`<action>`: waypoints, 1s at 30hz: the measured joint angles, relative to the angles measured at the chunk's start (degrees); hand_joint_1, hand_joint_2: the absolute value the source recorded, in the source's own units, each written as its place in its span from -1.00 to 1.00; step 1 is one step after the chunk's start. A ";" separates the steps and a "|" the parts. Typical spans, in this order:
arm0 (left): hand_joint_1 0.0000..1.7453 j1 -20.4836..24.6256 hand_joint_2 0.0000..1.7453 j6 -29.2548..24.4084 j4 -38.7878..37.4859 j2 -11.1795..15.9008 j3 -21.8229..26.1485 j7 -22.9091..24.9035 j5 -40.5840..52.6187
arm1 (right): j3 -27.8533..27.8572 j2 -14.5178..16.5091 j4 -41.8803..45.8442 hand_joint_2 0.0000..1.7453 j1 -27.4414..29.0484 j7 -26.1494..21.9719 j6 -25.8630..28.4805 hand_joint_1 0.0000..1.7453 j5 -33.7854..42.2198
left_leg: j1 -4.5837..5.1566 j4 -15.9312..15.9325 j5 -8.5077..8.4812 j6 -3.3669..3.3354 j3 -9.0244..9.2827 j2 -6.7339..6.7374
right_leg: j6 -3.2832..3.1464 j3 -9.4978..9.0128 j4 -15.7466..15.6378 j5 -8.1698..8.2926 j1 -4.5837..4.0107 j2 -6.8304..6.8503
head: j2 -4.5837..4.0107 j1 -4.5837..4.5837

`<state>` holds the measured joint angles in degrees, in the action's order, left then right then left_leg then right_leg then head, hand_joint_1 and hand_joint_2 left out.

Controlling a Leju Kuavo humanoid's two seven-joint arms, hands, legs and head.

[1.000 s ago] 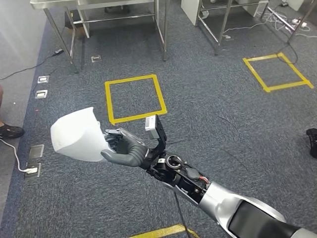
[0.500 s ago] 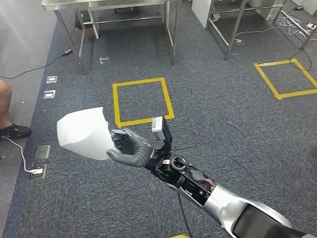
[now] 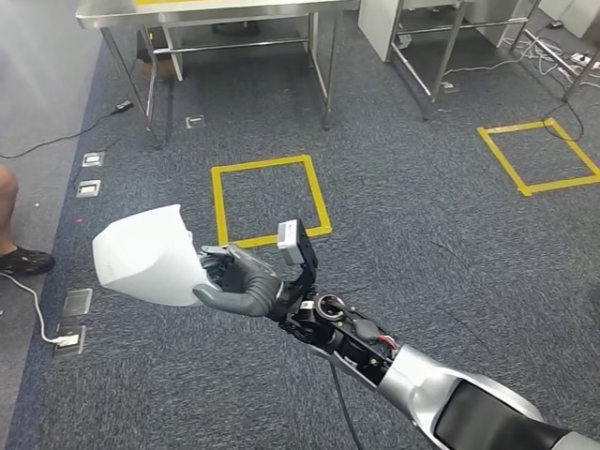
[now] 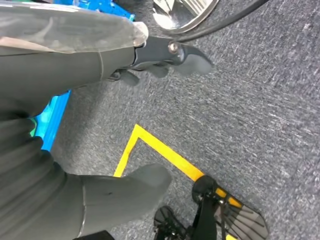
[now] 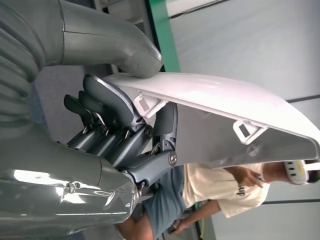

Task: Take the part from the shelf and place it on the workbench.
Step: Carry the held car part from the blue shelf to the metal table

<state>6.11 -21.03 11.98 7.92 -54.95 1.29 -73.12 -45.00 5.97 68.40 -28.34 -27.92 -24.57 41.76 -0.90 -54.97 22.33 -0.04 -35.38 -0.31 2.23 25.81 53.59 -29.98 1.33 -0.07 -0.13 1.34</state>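
We see a wide floor of dark grey carpet (image 3: 397, 225) all around. At the far edge stands a metal workbench (image 3: 212, 11) with thin steel legs, and next to it, off to the right, is another steel frame (image 3: 453, 37). On the carpet there is a square of yellow tape (image 3: 269, 199) in the middle and a second yellow square (image 3: 541, 155) further to the right. Our silver right arm (image 3: 425, 389) reaches in from the lower right, across the floor. At its end, the right hand (image 3: 237, 281) holds the white part (image 3: 145, 255), a curved shell of white plastic, up in the air above the carpet, to the near left of the middle square and well apart from the workbench. From the right wrist camera we see the thick grey thumb pressed on the outer side of the white part (image 5: 234, 107) and the dark fingers (image 5: 109, 107) curled against its inner side, so the right hand (image 5: 113, 125) is gripping it. In the left wrist view, our left hand (image 4: 113, 115) hangs over the carpet with its thumb and fingers spread apart and nothing in it. At the left edge a person's foot in a dark shoe (image 3: 24, 261) rests on the floor, near a white cable (image 3: 32, 305) and some small metal floor plates (image 3: 76, 302).
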 joint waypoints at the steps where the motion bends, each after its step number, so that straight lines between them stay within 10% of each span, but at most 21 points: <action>1: -1.00 -0.04 1.00 0.00 0.00 -0.01 0.00 0.00 -0.01 | 0.01 0.00 0.08 1.00 -0.04 -0.02 -0.01 1.00 0.01 | -0.01 0.09 0.26 -0.43 0.33 -0.03 | 0.20 0.26 1.06 -0.70 0.08 0.02 | 0.00 0.22; 5: -1.00 -0.09 1.00 0.00 0.00 -0.01 0.00 0.00 -0.01 | 0.02 -0.03 0.21 1.00 0.07 -0.04 0.00 1.00 -0.01 | 0.50 0.23 1.59 -1.82 1.92 -0.13 | 0.17 9.37 17.06 -6.30 -0.22 0.02 | 0.00 1.36; 7: -1.00 -0.16 1.00 0.00 0.00 -0.01 0.00 0.00 -0.05 | 0.02 -0.06 0.21 1.00 0.32 -0.03 0.01 1.00 -0.03 | 0.90 0.22 2.41 -2.03 2.95 -0.36 | -0.30 12.36 19.37 -4.54 -0.54 0.01 | 0.00 1.73; 10: -1.00 -0.28 1.00 0.01 0.00 -0.24 0.00 0.00 -0.13 | 0.02 -0.08 0.19 1.00 0.30 -0.02 -0.03 1.00 -0.10 | 1.34 0.30 3.71 -2.05 4.86 -0.65 | -1.98 10.15 9.62 3.69 -1.44 -0.14 | 0.00 1.95; 12: -1.00 -0.15 1.00 0.03 0.01 -0.43 0.00 0.00 -0.16 | 0.01 -0.12 0.19 1.00 0.28 0.01 -0.07 1.00 -0.18 | 1.41 0.25 4.38 -1.74 5.22 -0.83 | -3.02 8.31 3.68 6.39 -1.97 -0.27 | 0.00 1.63; 18: -1.00 -0.02 1.00 0.02 0.04 -0.51 0.00 -0.01 -0.19 | 0.04 -0.05 0.38 1.00 0.18 0.02 -0.13 1.00 -0.24 | 1.28 -1.21 6.29 0.00 5.65 -0.60 | -3.58 5.32 0.29 5.49 -1.41 -0.39 | 0.00 1.52; 23: -1.00 -0.13 1.00 0.02 0.04 -0.33 0.00 -0.02 -0.20 | 0.03 -0.02 0.34 1.00 0.27 0.06 -0.15 1.00 -0.25 | 0.13 -16.70 9.71 1.55 -4.87 -0.12 | -3.51 2.61 -0.10 3.47 -1.08 -0.18 | -0.01 0.35; 27: -1.00 -0.34 1.00 0.03 0.04 -0.27 0.00 -0.04 -0.26 | 0.02 -0.02 0.33 1.00 0.25 0.04 -0.16 1.00 -0.26 | -0.04 -4.70 0.14 1.79 -2.01 0.14 | -2.54 -0.26 -0.17 0.85 -0.80 -0.30 | -0.01 -0.02; 30: -1.00 -0.09 1.00 0.03 0.04 -0.33 0.00 -0.04 -0.26 | 0.01 -0.01 0.34 1.00 0.05 0.04 -0.16 1.00 -0.33 | 0.31 -0.61 -0.04 0.55 -0.22 0.18 | -1.57 -0.97 -0.60 -0.32 -1.08 -0.29 | -0.01 -0.29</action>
<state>6.02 -21.00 12.02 7.59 -54.95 1.25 -73.38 -44.99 5.96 68.75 -28.30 -27.87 -24.74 41.42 -0.59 -55.58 22.29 0.51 -35.60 -0.13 0.66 24.84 52.99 -30.30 0.25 -0.36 -0.14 1.05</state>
